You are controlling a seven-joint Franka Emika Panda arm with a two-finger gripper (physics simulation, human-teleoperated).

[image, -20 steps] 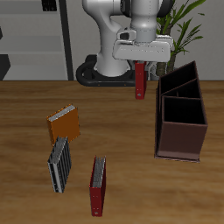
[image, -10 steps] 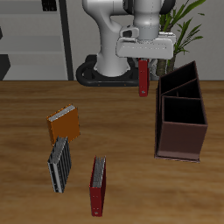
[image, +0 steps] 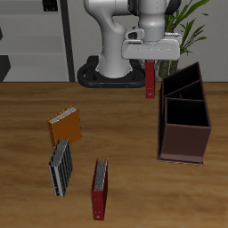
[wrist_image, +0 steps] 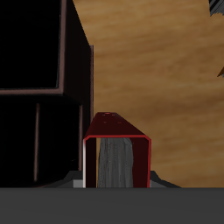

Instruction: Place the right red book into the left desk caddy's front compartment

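Observation:
My gripper (image: pixel 150 68) is shut on the right red book (image: pixel 150 83) and holds it upright in the air, above the table beside the left desk caddy (image: pixel 164 125). The book hangs just beside the caddy's back end, apart from it. The caddy is a dark brown-maroon open box with partitions in it; all its compartments look empty. In the wrist view the red book (wrist_image: pixel 115 140) sits close below me, with the caddy's wall (wrist_image: pixel 88 79) right beside it and wood table beyond.
An orange book (image: pixel 64 126), a grey striped book (image: pixel 61 166) and a longer dark-red book (image: pixel 100 189) lie nearer the table's front edge. The robot base (image: pixel 111 69) and a plant (image: pixel 189 31) stand at the back.
My gripper has carried the red book sideways toward the caddy and slightly higher. The books on the table and the caddy have not moved.

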